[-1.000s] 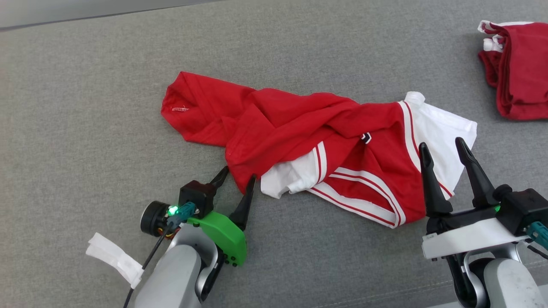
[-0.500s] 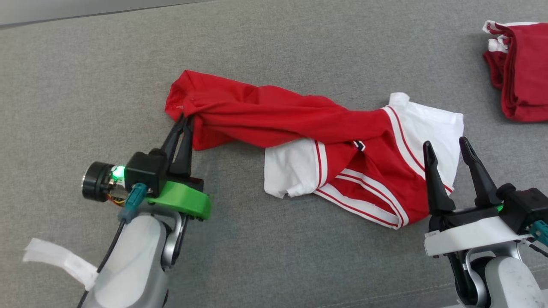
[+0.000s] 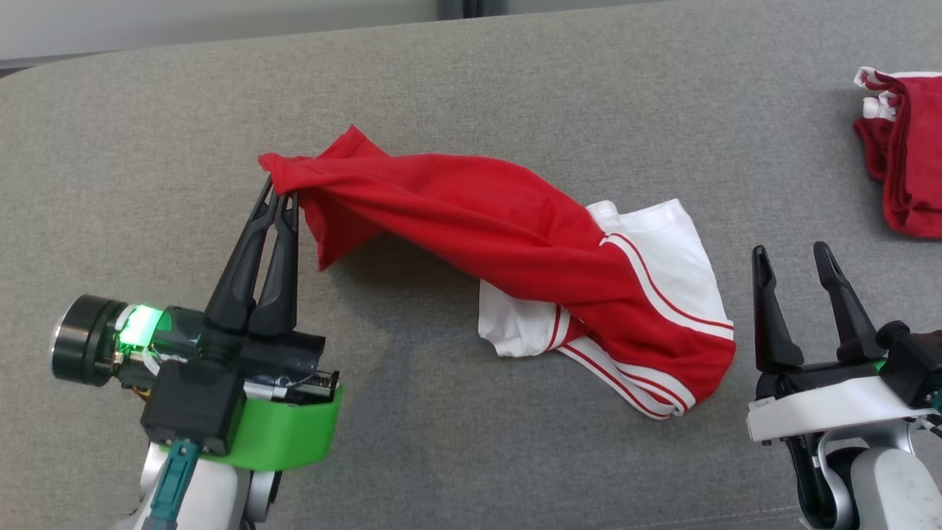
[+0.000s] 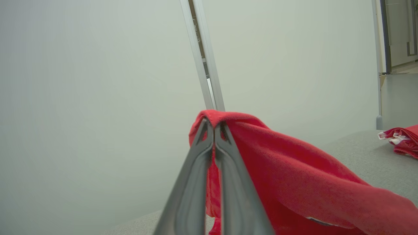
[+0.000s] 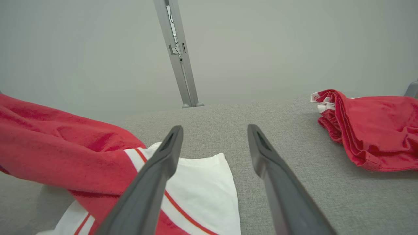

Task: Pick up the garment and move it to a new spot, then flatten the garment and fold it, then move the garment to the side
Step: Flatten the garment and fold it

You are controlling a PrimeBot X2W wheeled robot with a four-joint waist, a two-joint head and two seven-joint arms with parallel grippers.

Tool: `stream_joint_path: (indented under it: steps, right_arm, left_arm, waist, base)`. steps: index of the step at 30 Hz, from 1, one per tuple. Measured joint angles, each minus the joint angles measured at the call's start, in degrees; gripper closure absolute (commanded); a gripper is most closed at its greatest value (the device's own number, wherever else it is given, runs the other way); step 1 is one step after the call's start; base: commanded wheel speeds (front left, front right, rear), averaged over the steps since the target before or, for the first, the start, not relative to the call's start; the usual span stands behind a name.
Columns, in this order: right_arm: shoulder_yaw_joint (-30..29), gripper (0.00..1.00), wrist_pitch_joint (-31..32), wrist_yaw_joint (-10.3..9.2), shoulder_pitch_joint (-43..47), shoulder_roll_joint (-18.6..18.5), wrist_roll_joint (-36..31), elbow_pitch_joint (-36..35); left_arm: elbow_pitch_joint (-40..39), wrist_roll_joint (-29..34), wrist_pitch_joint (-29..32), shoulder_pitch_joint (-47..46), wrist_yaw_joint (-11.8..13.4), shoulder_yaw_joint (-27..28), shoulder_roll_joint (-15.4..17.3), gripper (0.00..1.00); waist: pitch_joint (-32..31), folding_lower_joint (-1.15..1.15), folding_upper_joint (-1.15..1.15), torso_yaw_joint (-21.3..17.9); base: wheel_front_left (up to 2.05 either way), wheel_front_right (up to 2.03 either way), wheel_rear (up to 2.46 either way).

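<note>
At the left, the left gripper [image 3: 280, 193] has its two dark fingers clamped together on one end of the red cloth garment with white striped parts [image 3: 508, 235]. This end hangs above the grey fabric surface [image 3: 515, 81], while the other end lies on it. Just beside that end, the right gripper [image 3: 790, 252] has its fingers apart and holds nothing. At the far right lies a folded dark red cloth pile [image 3: 905, 177].

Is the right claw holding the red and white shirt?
No, the right claw stands open with nothing between its fingers, to the side of the shirt.
</note>
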Motion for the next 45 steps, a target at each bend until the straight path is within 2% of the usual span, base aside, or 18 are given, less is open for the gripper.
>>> stream_joint_path:
  steps: [5, 10, 16, 25, 31, 33, 34, 38, 45]
  right_arm:
    - [-0.64, 0.0, 0.18, 0.0, 0.44, 0.2, 0.03, -0.43]
    - [-0.56, 0.0, 0.24, 0.0, 0.51, 0.44, 0.24, -0.49]
    - [0.22, 0.0, 0.21, 0.0, 0.33, 0.6, 0.64, -0.23]
    - [-0.4, 0.0, 0.16, 0.0, 0.21, 0.73, 0.78, 0.16]
    - [-1.16, 0.0, 0.16, 0.0, 0.21, 0.73, 0.99, 0.29]
    - [-1.2, 0.0, 0.18, 0.0, 0.21, 0.73, 0.9, 0.27]
    - [-1.22, 0.0, 0.18, 0.0, 0.2, 0.71, 0.89, 0.23]
    - [-1.26, 0.0, 0.25, 0.0, 0.25, 0.59, 0.53, -0.47]
    - [-1.38, 0.0, 1.41, 0.0, 1.1, -0.04, -0.3, -2.79]
  left_arm:
    - [-9.87, 0.51, 5.84, 3.65, 1.24, -0.24, 0.93, 1.0]
    - [-10.47, -1.75, 11.76, 7.1, 1.94, 0.43, 1.31, 1.0]
    - [3.04, -6.31, 12.3, 8.59, 1.65, 2.21, 1.16, 1.0]
    - [25.01, -11.26, 2.63, 8.08, 0.54, 5.73, -0.78, 1.0]
    - [31.78, -13.84, -0.13, 8.04, -1.16, 6.62, -3.09, 1.0]
    - [32.98, -14.49, -0.6, 8.02, -1.65, 7.35, -3.87, 0.5]
    - [33.49, -14.56, -0.66, 8.02, -1.69, 7.66, -4.23, 0.0]
    - [31.05, -14.57, -0.88, 8.19, -1.7, 10.5, -5.98, 0.0]
    - [23.5, -12.77, -0.94, 11.32, -1.63, 14.19, -6.22, 0.0]
  waist:
    - [-0.89, 0.0, 0.0, 1.01]
    - [-1.04, 0.0, 0.0, 1.32]
    - [-0.65, 0.0, 0.0, 0.34]
    - [0.87, 0.0, 0.0, -1.41]
    - [1.09, 0.0, 0.0, -1.02]
    - [0.99, 0.0, 0.0, -0.71]
    - [0.9, 0.0, 0.0, -0.52]
    - [0.17, 0.0, 0.0, 0.22]
    - [-1.75, 0.0, 0.0, 1.62]
  base:
    - [0.0, 0.0, 0.0]
    - [0.0, 0.0, 0.0]
    - [0.0, 0.0, 0.0]
    - [0.0, 0.0, 0.0]
    - [0.0, 0.0, 0.0]
    - [0.0, 0.0, 0.0]
    - [0.0, 0.0, 0.0]
    - [0.0, 0.0, 0.0]
    - [0.0, 0.0, 0.0]
